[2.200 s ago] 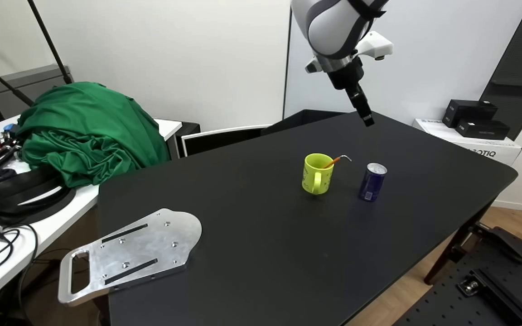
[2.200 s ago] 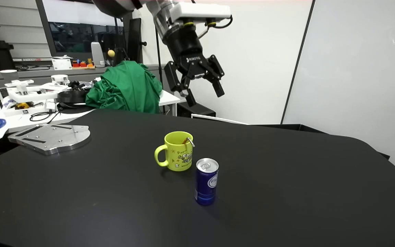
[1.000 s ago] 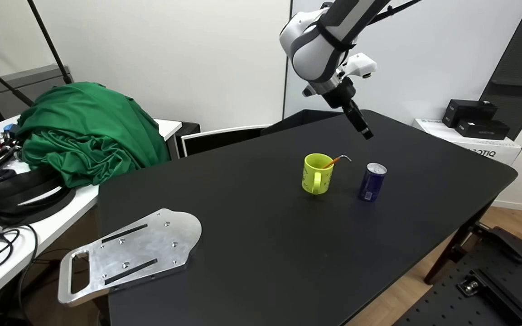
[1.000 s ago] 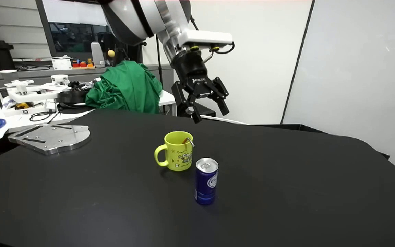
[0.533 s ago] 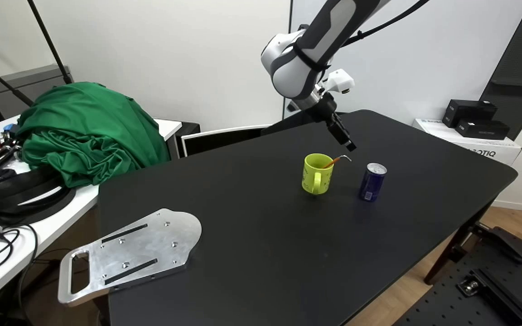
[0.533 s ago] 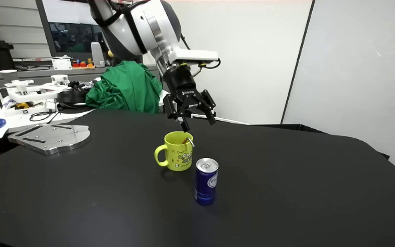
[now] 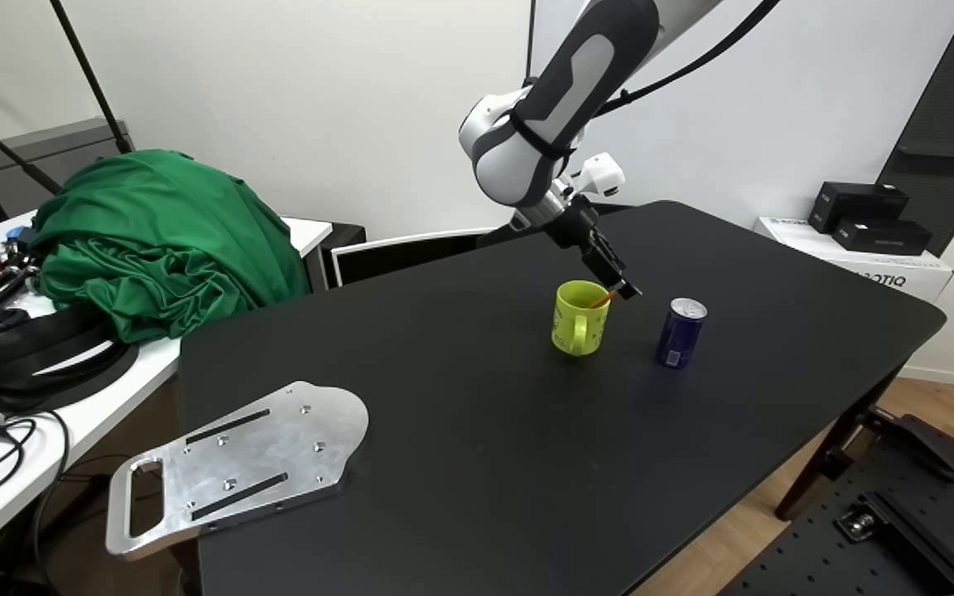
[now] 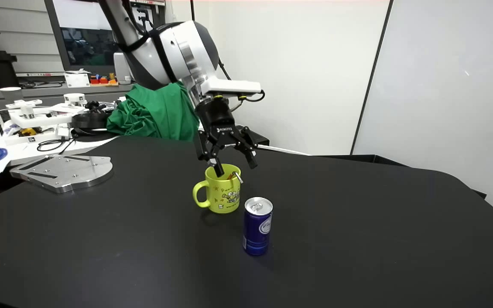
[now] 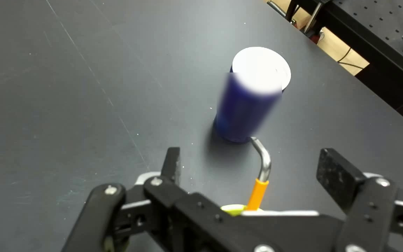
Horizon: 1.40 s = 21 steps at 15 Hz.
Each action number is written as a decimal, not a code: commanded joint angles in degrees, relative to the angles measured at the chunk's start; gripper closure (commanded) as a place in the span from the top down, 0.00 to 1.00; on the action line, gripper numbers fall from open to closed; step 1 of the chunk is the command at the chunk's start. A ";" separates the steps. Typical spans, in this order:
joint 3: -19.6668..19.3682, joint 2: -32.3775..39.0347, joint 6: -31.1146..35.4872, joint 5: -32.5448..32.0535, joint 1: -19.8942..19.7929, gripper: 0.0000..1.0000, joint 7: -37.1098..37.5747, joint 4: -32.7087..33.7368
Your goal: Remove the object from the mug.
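Note:
The lime mug stands upright on the black table; it also shows in an exterior view. The object, a thin orange stick with a bent silver end, leans in the mug and sticks out over its rim. Its orange part shows in an exterior view, where a fingertip hides the bent end. My gripper is open and empty, tilted, with its fingertips near the mug's rim height. In the wrist view my gripper's fingers stand on either side of the object, apart from it. Most of the mug is hidden there.
A dark blue can with a pale top stands close beside the mug, just beyond the object's bent end in the wrist view. A silver metal plate lies at a table edge. A green cloth lies on a white side table.
The arm has come down and across toward the mug, bringing the open fingers from well above the table to around the object's protruding end. Mug, object and can have not moved.

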 commanded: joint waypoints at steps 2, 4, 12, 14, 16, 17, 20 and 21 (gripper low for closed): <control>0.06 2.00 -2.56 1.08 0.08 1.00 2.05 2.66; -0.02 2.22 -2.48 1.08 0.21 0.73 3.01 2.65; -0.05 3.14 -2.40 0.71 0.60 0.17 5.35 2.89; -0.04 3.53 -2.60 0.82 0.58 0.03 5.54 3.05; -0.02 3.88 -3.03 1.24 0.30 0.00 5.35 3.31; -0.04 3.43 -3.64 1.82 -0.14 0.00 5.34 3.48; -0.07 1.18 -4.69 4.23 -1.45 0.02 4.67 3.47; -0.27 0.34 -5.41 4.70 -1.70 0.02 4.92 3.63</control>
